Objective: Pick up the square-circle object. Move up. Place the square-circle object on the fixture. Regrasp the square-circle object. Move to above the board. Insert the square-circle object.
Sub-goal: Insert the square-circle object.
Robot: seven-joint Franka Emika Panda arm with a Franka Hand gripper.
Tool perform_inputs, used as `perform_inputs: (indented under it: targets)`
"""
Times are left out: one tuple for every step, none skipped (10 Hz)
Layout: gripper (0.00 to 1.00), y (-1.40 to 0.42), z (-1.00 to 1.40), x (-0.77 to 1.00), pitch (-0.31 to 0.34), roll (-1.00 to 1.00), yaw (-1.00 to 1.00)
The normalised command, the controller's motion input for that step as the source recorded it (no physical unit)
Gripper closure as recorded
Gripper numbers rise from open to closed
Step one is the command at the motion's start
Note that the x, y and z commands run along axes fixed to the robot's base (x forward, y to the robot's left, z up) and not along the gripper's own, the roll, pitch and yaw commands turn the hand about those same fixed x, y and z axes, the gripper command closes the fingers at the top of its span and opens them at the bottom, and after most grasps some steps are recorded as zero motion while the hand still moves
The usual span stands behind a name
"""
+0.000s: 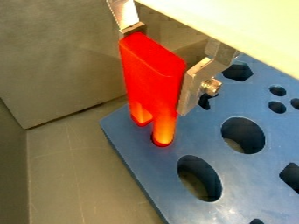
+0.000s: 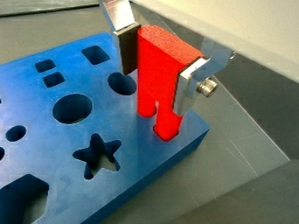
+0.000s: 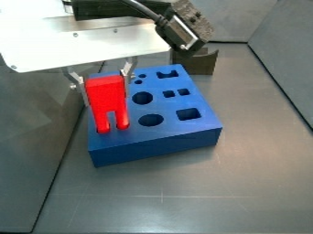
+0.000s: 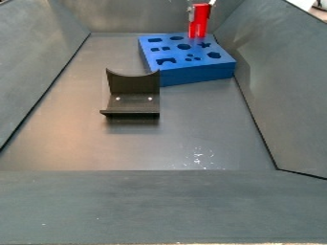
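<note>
My gripper [image 1: 162, 59] is shut on the square-circle object [image 1: 149, 77], a bright red flat block held upright with its two pegs pointing down. The silver fingers [image 2: 124, 51] clamp its upper part in both wrist views. The peg tips reach the top of the blue board [image 1: 138, 168] near one corner; I cannot tell whether they sit in holes. In a side view the red block [image 3: 106, 102] stands at the board's [image 3: 159, 146] corner under the gripper [image 3: 101, 77]. In a side view the gripper [image 4: 201, 8] with the block [image 4: 200, 23] is over the board [image 4: 192, 70].
The dark fixture [image 4: 128, 92] with its curved recess stands on the grey floor apart from the board, and also shows behind the board in a side view [image 3: 196, 60]. Sloping grey walls [image 4: 52, 77] enclose the floor. The board has star, round and square holes [image 2: 98, 153].
</note>
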Motion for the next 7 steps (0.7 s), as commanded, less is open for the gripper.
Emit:
perform_inputs:
  targets:
    - [1.00,0.09,-0.83,0.23,0.214,0.00,-0.07]
    - [1.00,0.14,-0.85,0.25,0.210,0.00,-0.17]
    - [1.00,0.09,-1.00,0.13,0.123,0.00,0.00]
    - [1.00,0.07,-1.00,0.11,0.071,0.01,0.00]
    - [1.00,0.00,-1.00,0.04,0.000,0.00,0.00]
    - [1.00,-0.01,-1.00,0.00,0.000,0.01,0.05]
    - [1.00,-0.09,-1.00,0.00,-0.004,0.04,0.08]
